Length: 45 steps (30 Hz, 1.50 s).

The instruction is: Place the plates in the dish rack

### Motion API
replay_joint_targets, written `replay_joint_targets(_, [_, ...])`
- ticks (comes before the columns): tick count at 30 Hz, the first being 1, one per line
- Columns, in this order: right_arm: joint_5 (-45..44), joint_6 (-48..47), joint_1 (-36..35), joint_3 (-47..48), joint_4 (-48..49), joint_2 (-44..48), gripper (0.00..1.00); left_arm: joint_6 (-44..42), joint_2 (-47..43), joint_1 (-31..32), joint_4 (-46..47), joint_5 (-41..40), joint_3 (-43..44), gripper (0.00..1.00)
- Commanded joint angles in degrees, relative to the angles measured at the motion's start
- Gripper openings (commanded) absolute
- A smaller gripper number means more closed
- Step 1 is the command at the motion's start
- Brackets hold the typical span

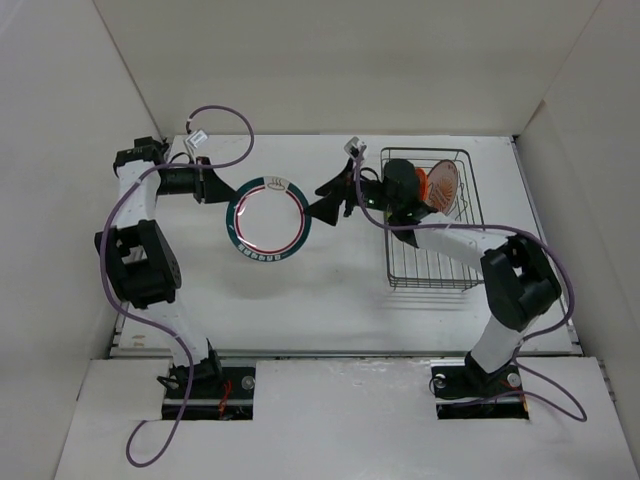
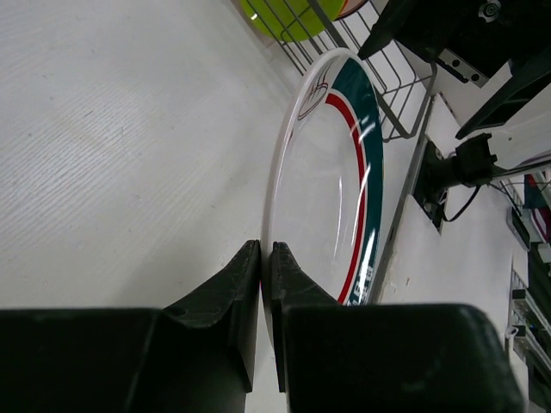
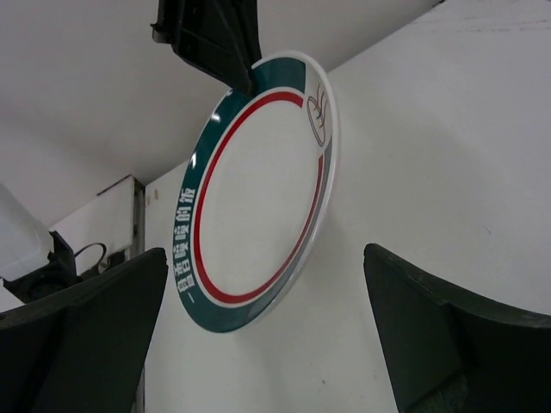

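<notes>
At far left, left gripper [image 1: 212,184] clamped shut on the rim of the round white plate with teal-and-red ringed border [image 1: 268,217]; plate held up off the white table [image 1: 330,300], just ahead of its fingers. Facing it from the other side: right gripper [image 1: 330,198], jaws spread wide, empty, plate's far rim just ahead of them (no contact that I can see). Behind the right gripper sits the dark grey wire dish rack [image 1: 428,270], already carrying a white plate with orange sunburst centre [image 1: 441,184] and a lime green plate [image 2: 280,17]. Step, by my reading: arm-to-arm handover. Next calls for right jaws closing on the rim before left lets go.
</notes>
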<state>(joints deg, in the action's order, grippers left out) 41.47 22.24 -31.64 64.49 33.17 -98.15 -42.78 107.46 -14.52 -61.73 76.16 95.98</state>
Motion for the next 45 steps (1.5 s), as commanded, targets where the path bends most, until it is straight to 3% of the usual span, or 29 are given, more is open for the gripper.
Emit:
replay_joint_targets(1, [0.5, 1.3, -1.7, 3.6, 6.0, -1.9, 1.0, -2.6, -5.3, -0.2, -2.9, 6.4, -0.5, 0.0])
replay_joint_targets(7, [-2.1, 1.3, -5.1, 6.5, 5.5, -6.0, 0.98, -2.6, -6.4, -0.2, -2.9, 6.9, -0.5, 0.0])
replay_joint_targets(10, [-2.6, 1.3, -6.4, 8.2, 4.2, -6.7, 0.9, -2.6, -6.9, -0.2, -2.9, 6.9, -0.5, 0.0])
replay_joint_targets(11, [-2.6, 2.0, -6.9, 8.9, 4.2, -6.7, 0.78, -2.6, -6.9, -0.2, -2.9, 6.9, -0.5, 0.0])
replay_joint_targets(12, [-3.4, 2.0, -6.9, 8.9, 4.2, -6.7, 0.53, -2.6, -7.4, -0.2, -2.9, 6.9, -0.5, 0.0])
replay_joint_targets(13, [-4.5, 3.7, -6.9, 8.9, 3.1, -4.8, 0.01, -2.6, -7.4, -0.2, -2.9, 6.9, -0.5, 0.0])
replay_joint_targets(15, [-7.8, 3.7, -5.8, 8.4, 0.6, -1.6, 0.0, 0.5, -6.9, -0.2, -1.3, 4.9, 0.0, 0.0])
replay_joint_targets(16, [-8.9, 3.0, -5.2, 7.5, -3.4, 0.4, 0.0, 2.9, -6.9, -0.2, 0.4, 4.0, 0.0, 0.33])
replay_joint_targets(17, [-10.6, 0.6, -4.2, 7.0, -6.7, 5.0, 0.0, 6.0, -6.9, -0.2, 5.1, 2.1, 0.0, 0.48])
replay_joint_targets(19, [-18.8, -3.9, -1.1, 7.0, -19.5, 10.0, 0.0, 15.3, -8.5, -0.2, 11.3, -0.7, -3.3, 1.0])
replay_joint_targets(21, [-26.6, -10.6, 1.1, 9.6, -28.1, 16.5, 0.0, 24.4, -12.0, 0.3, 25.1, -7.4, -7.0, 1.0])
replay_joint_targets(23, [-36.5, -13.9, 5.1, 13.3, -39.7, 19.8, 0.0, 33.1, -14.4, 1.5, 31.5, -14.8, -10.9, 1.0])
replay_joint_targets(24, [-39.8, -16.2, 6.6, 14.7, -43.3, 22.4, 0.0, 35.2, -16.5, 2.6, 35.8, -24.3, -11.9, 1.0])
replay_joint_targets(25, [-46.3, -17.0, 8.9, 16.4, -46.8, 23.5, 0.0, 36.4, -17.3, 5.1, 36.9, -29.1, -12.5, 1.0])
replay_joint_targets(28, [-55.3, -19.2, 12.3, 20.8, -56.7, 27.0, 0.0, 38.7, -18.7, 9.7, 39.5, -44.6, -13.4, 1.0])
replay_joint_targets(33, [-66.1, -21.2, 20.7, 23.0, -63.3, 29.2, 0.0, 39.4, -17.4, 11.1, 38.7, -52.8, -11.8, 1.0])
replay_joint_targets(36, [-66.7, -22.3, 25.1, 23.1, -64.1, 27.5, 0.0, 39.4, -16.0, 11.6, 38.1, -55.8, -11.3, 1.0])
replay_joint_targets(45, [-66.9, -22.3, 28.9, 20.5, -61.1, 23.0, 0.0, 38.2, -16.0, 11.6, 38.1, -57.0, -12.5, 1.0])
